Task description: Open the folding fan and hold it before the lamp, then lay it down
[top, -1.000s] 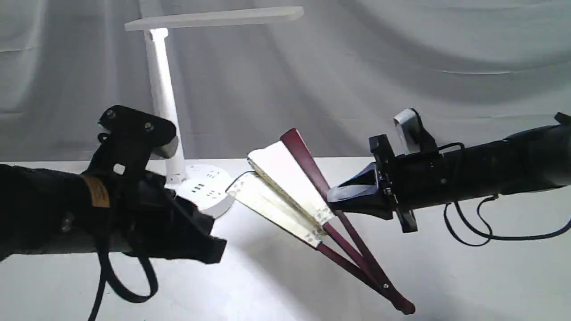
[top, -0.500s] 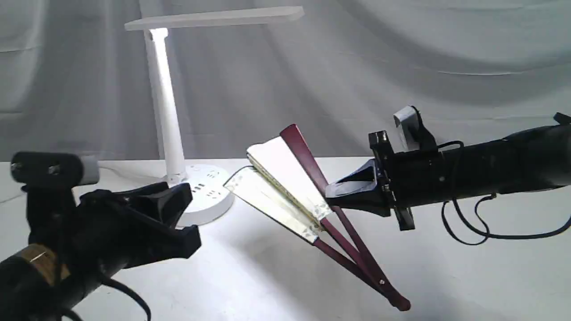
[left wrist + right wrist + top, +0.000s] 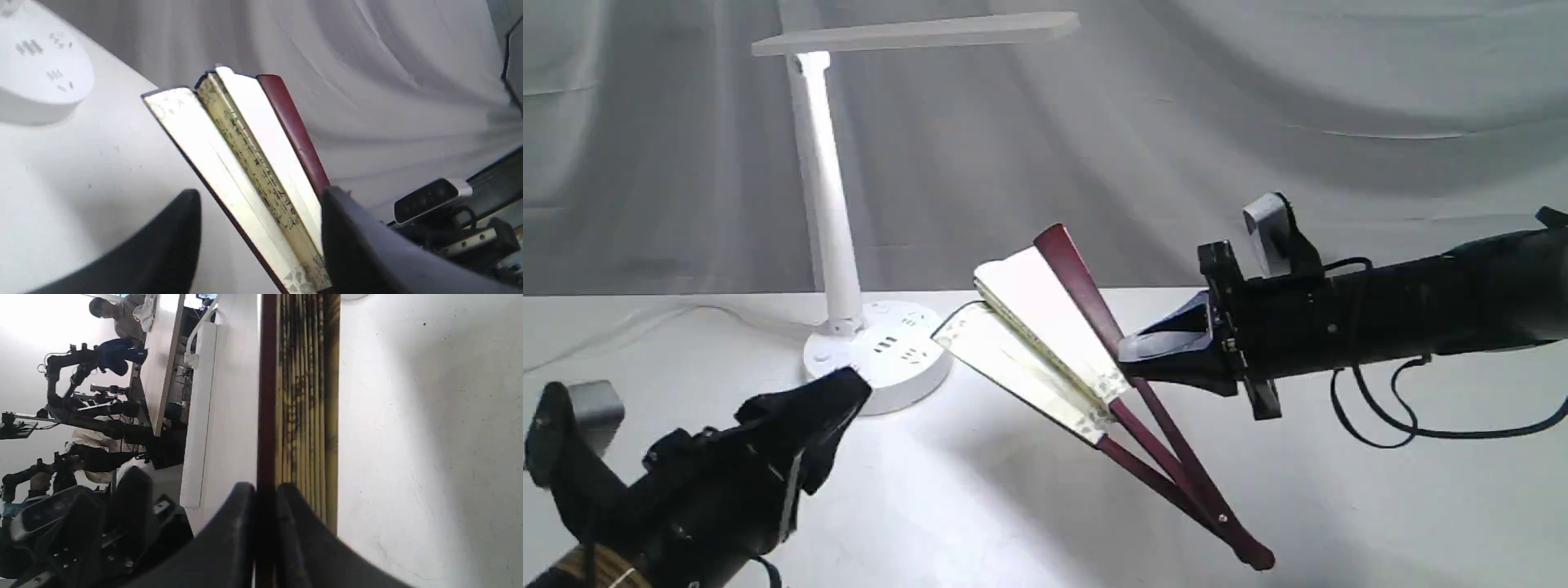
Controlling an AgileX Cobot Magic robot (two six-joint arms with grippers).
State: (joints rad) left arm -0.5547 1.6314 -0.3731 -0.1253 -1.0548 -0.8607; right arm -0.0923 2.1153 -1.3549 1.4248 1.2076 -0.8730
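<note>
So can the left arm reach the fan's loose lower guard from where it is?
Probably yes. The left pincer is open and aimed at the folding fan, with nothing visible between them; the right pincer clamps the upper guard, leaving the lower one free.

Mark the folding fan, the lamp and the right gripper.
folding fan [image 3: 1045, 325]: exterior view, on the cream pleated leaf.
lamp [image 3: 827, 196]: exterior view, midway up the white stem.
right gripper [image 3: 264, 490]: right wrist view, between the fingertips clamping the maroon guard.

Robotics lab: more robot arms [image 3: 98, 410], draped backdrop [image 3: 1258, 122].
</note>
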